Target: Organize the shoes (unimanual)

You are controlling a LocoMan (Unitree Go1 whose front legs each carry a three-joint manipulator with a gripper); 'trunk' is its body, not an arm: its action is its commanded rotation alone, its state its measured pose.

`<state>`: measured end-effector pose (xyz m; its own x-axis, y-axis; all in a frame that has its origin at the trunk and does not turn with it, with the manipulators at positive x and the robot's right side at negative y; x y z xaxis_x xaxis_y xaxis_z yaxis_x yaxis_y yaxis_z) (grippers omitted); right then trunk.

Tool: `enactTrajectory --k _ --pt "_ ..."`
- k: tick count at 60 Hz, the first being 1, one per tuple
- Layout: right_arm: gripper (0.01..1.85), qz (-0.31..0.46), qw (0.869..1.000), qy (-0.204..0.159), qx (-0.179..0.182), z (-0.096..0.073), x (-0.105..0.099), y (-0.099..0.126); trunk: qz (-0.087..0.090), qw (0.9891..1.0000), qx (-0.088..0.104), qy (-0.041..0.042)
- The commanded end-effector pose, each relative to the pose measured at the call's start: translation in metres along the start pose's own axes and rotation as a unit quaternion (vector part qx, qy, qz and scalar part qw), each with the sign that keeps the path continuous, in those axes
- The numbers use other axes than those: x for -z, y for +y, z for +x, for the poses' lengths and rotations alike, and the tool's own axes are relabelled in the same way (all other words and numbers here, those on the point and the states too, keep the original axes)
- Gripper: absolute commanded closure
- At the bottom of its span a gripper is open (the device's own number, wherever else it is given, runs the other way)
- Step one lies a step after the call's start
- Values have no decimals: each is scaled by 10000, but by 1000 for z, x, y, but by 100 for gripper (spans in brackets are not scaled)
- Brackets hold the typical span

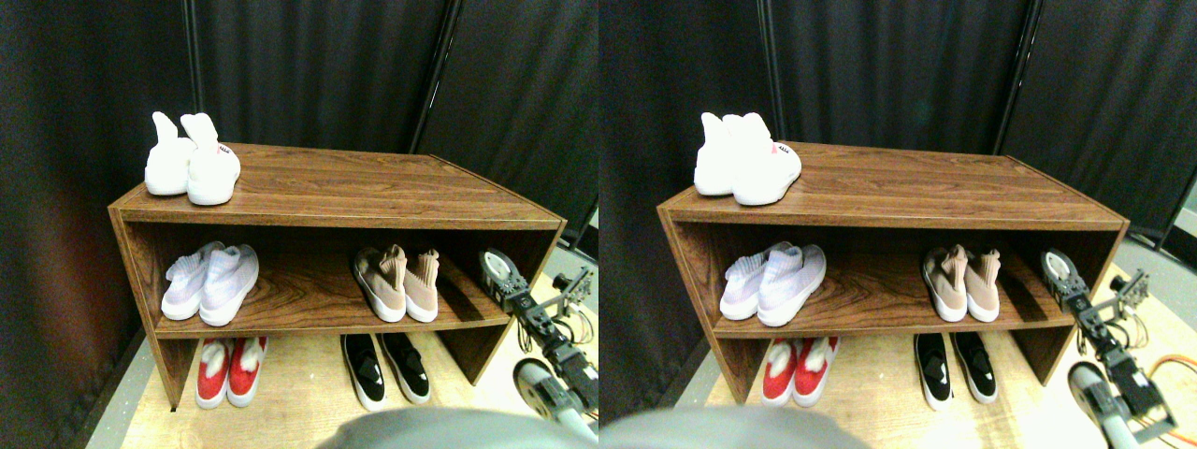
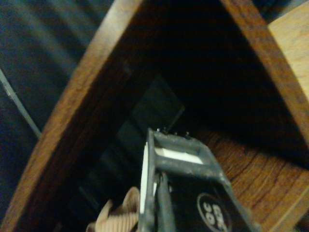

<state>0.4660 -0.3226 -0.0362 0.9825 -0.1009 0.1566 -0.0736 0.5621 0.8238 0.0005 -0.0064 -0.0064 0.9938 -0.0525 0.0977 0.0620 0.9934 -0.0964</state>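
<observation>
Right gripper (image 1: 496, 267) at the right end of the middle shelf (image 1: 309, 299) of the wooden shoe rack (image 1: 337, 182); whether its jaws are open cannot be told, and nothing is seen held. The beige-tan shoes (image 1: 397, 281) stand side by side on that shelf, just left of the gripper; a ribbed collar (image 2: 118, 215) shows beside the jaw in the wrist view.

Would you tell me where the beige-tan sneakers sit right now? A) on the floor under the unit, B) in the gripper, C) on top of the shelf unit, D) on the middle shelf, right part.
D: the beige-tan sneakers stand side by side on the middle shelf, toward its right end, with the right gripper beside them.
</observation>
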Motion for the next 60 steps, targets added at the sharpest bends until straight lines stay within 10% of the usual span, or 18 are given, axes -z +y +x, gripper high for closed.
enactTrajectory --k 1,16,29,60 --pt "180 -112 9991 29 -414 -25 -6 9 -159 9999 24 57" --pt "180 263 9970 433 -585 -88 11 0 -185 9996 -40 225" --pt "180 666 9940 824 -284 -108 37 -15 -183 9990 -79 389" --pt "180 910 9819 1074 1264 -81 103 -106 -133 9979 -144 624"
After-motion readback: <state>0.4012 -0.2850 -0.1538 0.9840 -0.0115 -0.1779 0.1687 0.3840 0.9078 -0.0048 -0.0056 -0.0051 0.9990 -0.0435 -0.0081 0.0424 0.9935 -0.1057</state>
